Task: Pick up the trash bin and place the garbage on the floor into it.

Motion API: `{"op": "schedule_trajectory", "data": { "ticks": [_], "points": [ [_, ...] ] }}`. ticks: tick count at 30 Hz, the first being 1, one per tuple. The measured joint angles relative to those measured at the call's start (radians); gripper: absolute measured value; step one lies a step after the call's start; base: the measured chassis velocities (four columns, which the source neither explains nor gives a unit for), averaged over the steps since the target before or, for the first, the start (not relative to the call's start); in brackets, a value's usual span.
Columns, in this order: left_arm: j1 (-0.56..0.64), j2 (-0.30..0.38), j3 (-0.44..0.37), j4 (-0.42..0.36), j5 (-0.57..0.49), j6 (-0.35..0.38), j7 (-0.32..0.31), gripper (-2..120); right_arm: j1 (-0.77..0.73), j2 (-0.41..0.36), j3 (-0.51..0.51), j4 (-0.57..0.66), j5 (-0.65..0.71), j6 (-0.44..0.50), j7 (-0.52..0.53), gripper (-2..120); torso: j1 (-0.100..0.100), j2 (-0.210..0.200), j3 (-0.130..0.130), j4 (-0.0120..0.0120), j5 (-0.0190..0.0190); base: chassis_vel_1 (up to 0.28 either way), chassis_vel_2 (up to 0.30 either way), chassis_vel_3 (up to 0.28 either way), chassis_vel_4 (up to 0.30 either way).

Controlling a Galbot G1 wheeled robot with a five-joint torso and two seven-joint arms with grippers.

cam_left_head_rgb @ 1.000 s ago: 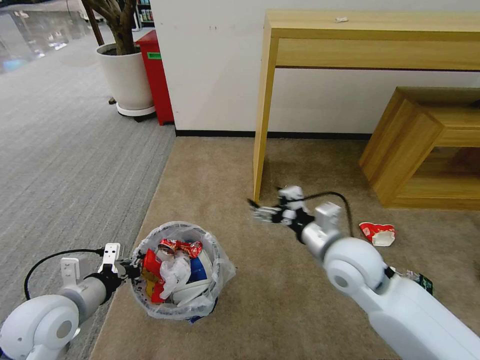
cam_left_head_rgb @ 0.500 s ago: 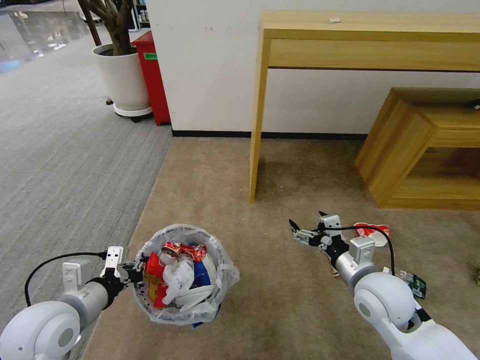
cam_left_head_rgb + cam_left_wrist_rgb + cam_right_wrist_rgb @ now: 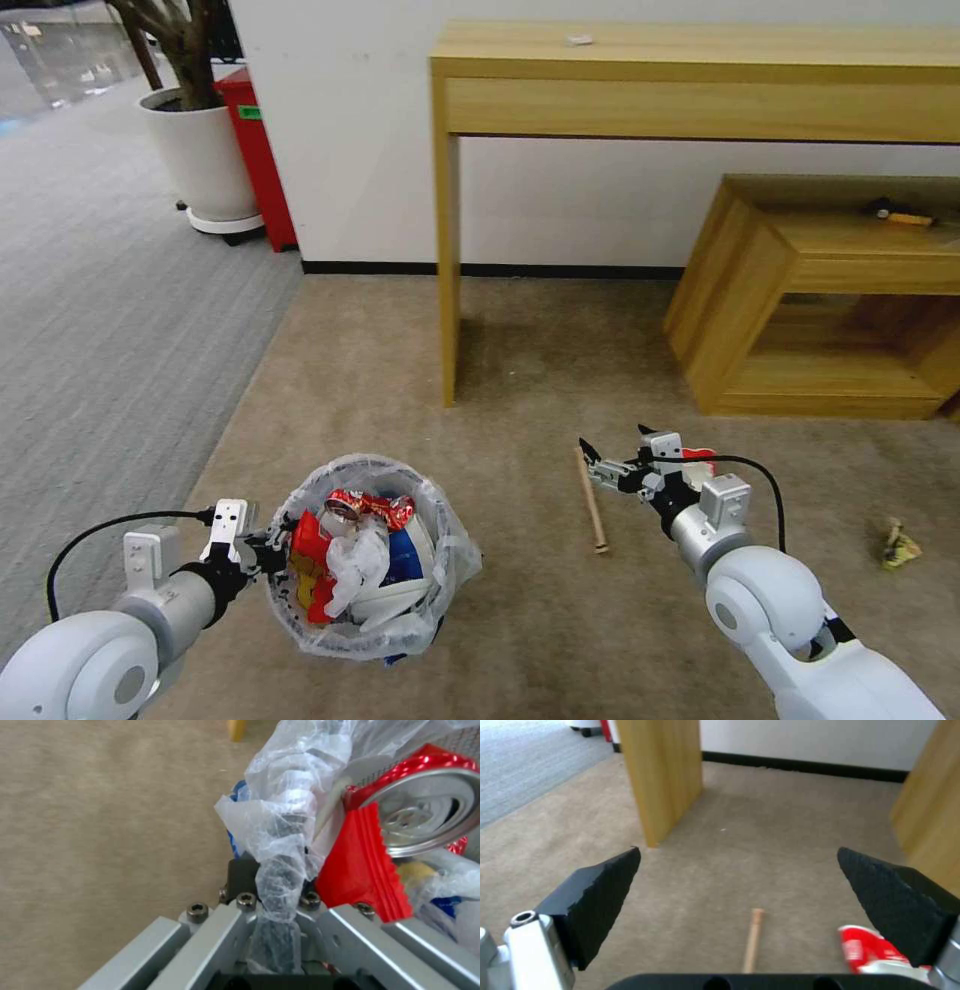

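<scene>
Left gripper [image 3: 262, 541]: clamped on the rim of the trash bin [image 3: 440, 560], low at the left of the head view; in the left wrist view, fingers [image 3: 240, 877] pinched onto the rim with the crinkled plastic bag [image 3: 280, 832] bunched between them
Right gripper [image 3: 615, 453]: spread wide, holding nothing, above the beige carpet [image 3: 520, 380] near the wooden stick [image 3: 591, 499]; in the right wrist view, two black fingers [image 3: 600, 896] far apart
Trash bin: at lower left on the carpet side of the floor, bag-lined, blue base peeking out below, heaped with litter
Inside the bin: crushed red can [image 3: 352, 506] on top, red wrapper [image 3: 305, 540] against the rim beside the left gripper, white crumpled plastic and a blue-and-white pack under them
Wooden stick: flat on the carpet, just left of the right gripper, apart from both fingers
Red-and-white paper cup [image 3: 862, 948]: on the carpet just beside the right gripper, partly hidden behind its finger
Crumpled wrapper [image 3: 897, 545]: alone on the carpet, well to the right of the right arm
Surroundings: tall wooden table [image 3: 700, 80] against the white wall, low wooden shelf [image 3: 760, 290] beneath its right part, white planter pot [image 3: 200, 160] and red box [image 3: 255, 150] at far left by the grey floor
</scene>
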Motion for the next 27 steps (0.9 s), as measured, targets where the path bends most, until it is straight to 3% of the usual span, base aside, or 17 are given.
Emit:
{"op": "schedule_trajectory", "data": {
  "ticks": [11,14,16,17,19,23,25,27],
  "points": [
    [0.001,-0.003,-0.006,0.002,0.002,0.0,0.005,0,0.026,0.024,-0.058,-0.097,-0.034,0.006,0.013,100,0.0,0.0,0.0,-0.0008,0.0015,-0.314,-0.3,0.314,0.305],
    [0.005,-0.005,-0.019,0.015,0.007,0.0,0.004,0,0.064,0.05,-0.101,-0.181,-0.037,0.01,0.006,100,0.0,0.0,0.0,-0.0007,0.0006,-0.065,-0.126,0.121,0.065],
    [0.01,-0.011,-0.037,0.037,0.015,0.0,0.006,0,0.147,0.099,-0.169,-0.327,-0.035,0.04,-0.019,100,0.0,0.0,0.0,0.0,-0.0001,0.014,0.034,-0.02,-0.015],
    [0.01,-0.011,-0.037,0.037,0.015,0.0,0.006,0,0.147,0.099,-0.169,-0.327,-0.035,0.04,-0.019,100,0.0,0.0,0.0,0.0,-0.0001,0.027,0.068,-0.041,-0.031],
    [0.011,-0.016,-0.05,0.061,0.016,0.0,0.009,0,0.208,0.141,-0.218,-0.447,-0.033,0.062,-0.048,100,0.0,0.0,0.0,0.0004,0.0002,0.074,0.078,-0.049,-0.047],
    [0.007,-0.017,-0.059,0.084,0.016,0.0,0.009,0,0.256,0.185,-0.258,-0.543,-0.033,0.077,-0.07,100,0.0,0.0,0.0,0.0004,-0.0003,0.062,0.076,-0.032,-0.032],
    [-0.001,-0.012,-0.081,0.124,0.008,0.0,0.023,0,0.344,0.274,-0.327,-0.716,-0.015,0.084,-0.08,100,0.0,0.0,0.0,-0.0004,0.0004,0.0,0.0,0.0,0.0],
    [-0.002,-0.011,-0.084,0.128,0.007,0.0,0.025,0,0.358,0.289,-0.334,-0.747,-0.01,0.083,-0.08,100,0.0,0.0,0.0,-0.0005,0.0004,0.0,0.0,0.0,0.0]
  ]
}}
